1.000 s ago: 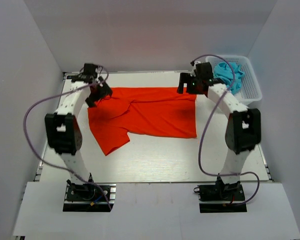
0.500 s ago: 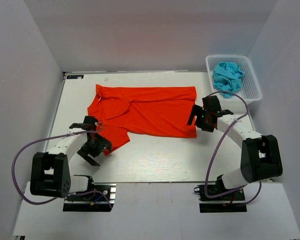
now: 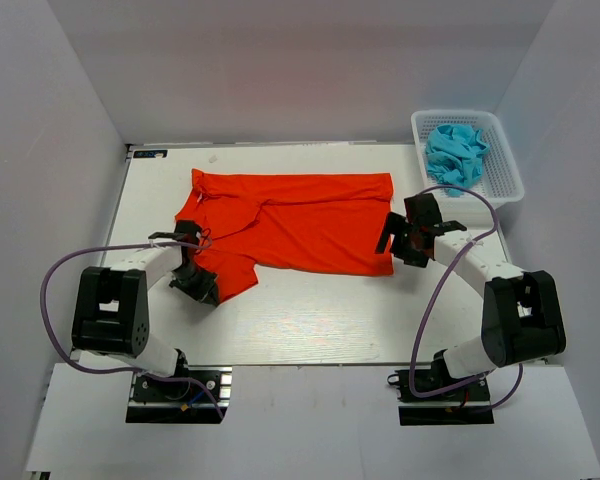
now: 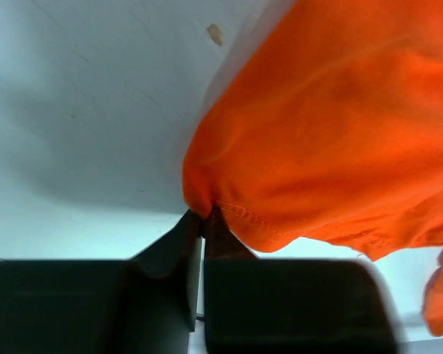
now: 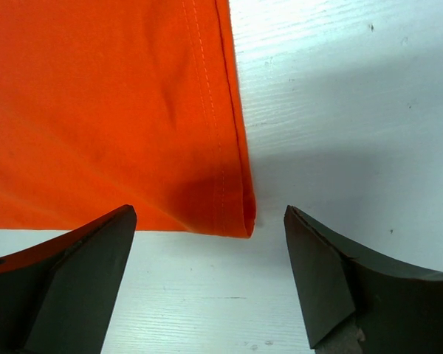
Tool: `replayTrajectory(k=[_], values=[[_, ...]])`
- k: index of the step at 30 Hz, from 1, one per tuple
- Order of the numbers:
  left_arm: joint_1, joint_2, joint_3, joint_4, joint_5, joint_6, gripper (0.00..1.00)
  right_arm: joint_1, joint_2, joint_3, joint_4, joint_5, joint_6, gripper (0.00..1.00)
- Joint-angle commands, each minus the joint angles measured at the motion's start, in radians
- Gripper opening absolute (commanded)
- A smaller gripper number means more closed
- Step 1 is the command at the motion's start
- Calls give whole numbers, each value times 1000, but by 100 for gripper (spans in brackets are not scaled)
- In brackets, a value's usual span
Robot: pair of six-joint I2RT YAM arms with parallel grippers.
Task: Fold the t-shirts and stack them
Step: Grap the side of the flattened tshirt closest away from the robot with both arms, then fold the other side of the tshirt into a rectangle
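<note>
1. The orange shirt (image 3: 300, 215) lies on the table (image 3: 310, 320) with its far side already folded in. The blue shirt (image 3: 455, 148) sits bunched in the basket (image 3: 508, 175), far right.
2. My left gripper (image 4: 201, 219) is pinched together on the orange shirt's near left hem.
3. My right gripper (image 5: 210, 247) stands wide apart, straddling the near right corner. I should lower it and close on the hem.
4. Then I should lift both sides evenly so the fold lands straight.

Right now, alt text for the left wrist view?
The left fingers are pinched shut on a hemmed edge of the orange-red t-shirt, whose cloth fills the upper right of the picture. Bare white table shows to the left.
</note>
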Motion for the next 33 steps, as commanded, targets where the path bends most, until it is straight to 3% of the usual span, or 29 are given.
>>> replayTrajectory(k=[1, 2, 14, 17, 21, 24, 28, 33], values=[[0, 36, -11, 49, -61, 25, 6, 2, -9, 14, -47, 19, 2, 86], [0, 36, -11, 62, -61, 37, 0, 3, -4, 11, -56, 16, 2, 82], [0, -86, 72, 11, -94, 108, 0, 13, 143, 23, -60, -104, 31, 70], [0, -108, 95, 11, -94, 117, 0, 11, 154, 19, -68, -102, 39, 61], [0, -108, 106, 36, -58, 147, 0, 11, 164, 34, -85, -87, 27, 37], [0, -97, 150, 36, -47, 163, 0, 14, 167, 68, -143, -90, 14, 31], [0, -77, 201, 78, 6, 238, 0, 11, 160, 91, -149, -84, 8, 3], [9, 27, 400, 63, 26, 330, 0, 7, 230, 215, -197, -98, -16, 0]])
